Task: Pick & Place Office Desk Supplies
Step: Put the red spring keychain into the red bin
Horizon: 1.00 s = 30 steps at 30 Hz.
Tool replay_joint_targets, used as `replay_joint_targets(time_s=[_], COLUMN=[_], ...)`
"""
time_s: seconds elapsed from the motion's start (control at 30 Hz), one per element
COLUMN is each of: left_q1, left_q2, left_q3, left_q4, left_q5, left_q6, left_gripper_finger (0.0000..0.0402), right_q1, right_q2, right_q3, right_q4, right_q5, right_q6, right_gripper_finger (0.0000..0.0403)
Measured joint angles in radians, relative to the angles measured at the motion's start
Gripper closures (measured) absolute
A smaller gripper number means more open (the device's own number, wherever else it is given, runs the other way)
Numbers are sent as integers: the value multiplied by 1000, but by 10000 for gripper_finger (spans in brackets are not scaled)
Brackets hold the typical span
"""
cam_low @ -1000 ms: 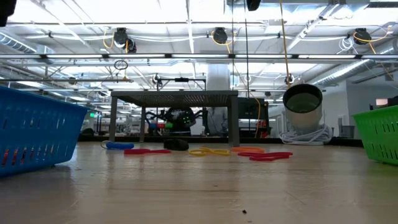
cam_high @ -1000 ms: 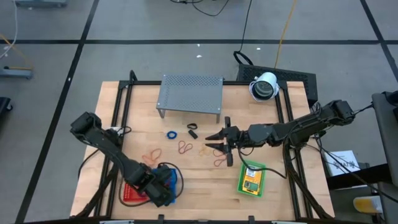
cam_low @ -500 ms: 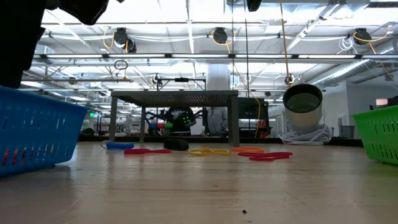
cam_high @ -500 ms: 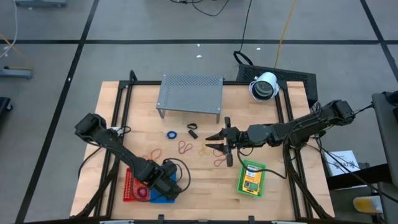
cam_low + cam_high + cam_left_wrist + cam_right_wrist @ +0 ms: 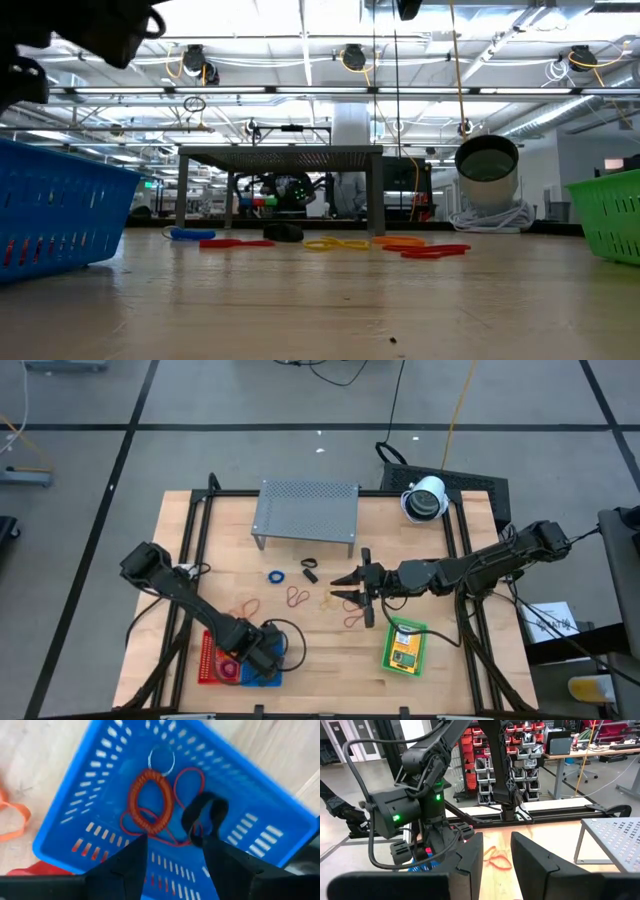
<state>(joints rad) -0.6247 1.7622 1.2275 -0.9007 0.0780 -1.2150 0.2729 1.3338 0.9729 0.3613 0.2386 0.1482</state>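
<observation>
Hovering over the blue basket point(image 5: 150, 795), your left claw point(image 5: 172, 857) is apart and empty, so loops point(image 5: 150, 802) lie dropped inside. Your right claw point(image 5: 350, 588), apart, waits beside bands point(image 5: 298, 597) left on the bench point(image 5: 320, 650), beyond that basket.

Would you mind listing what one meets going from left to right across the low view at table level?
Blue basket → blue ring → red rubber bands → black clip → yellow rubber bands → orange and red rubber bands → green basket.
</observation>
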Motion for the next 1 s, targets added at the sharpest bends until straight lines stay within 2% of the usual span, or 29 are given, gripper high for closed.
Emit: replay_joint_targets(time_s=[0.27,0.6,1.0], left_q1=[-5,-4,8], left_q2=[0,0,0], left_q3=[-29,-84,-87], left_q4=[40,90,94], left_q5=[16,28,12], left_q6=[60,62,84], left_gripper_finger=[204,204,204], right_q1=[3,3,3], right_q2=[0,0,0], right_q3=[0,0,0], right_q4=[8,8,8], right_q5=[1,1,1], right_q6=[8,5,5], right_gripper_finger=[314,314,314])
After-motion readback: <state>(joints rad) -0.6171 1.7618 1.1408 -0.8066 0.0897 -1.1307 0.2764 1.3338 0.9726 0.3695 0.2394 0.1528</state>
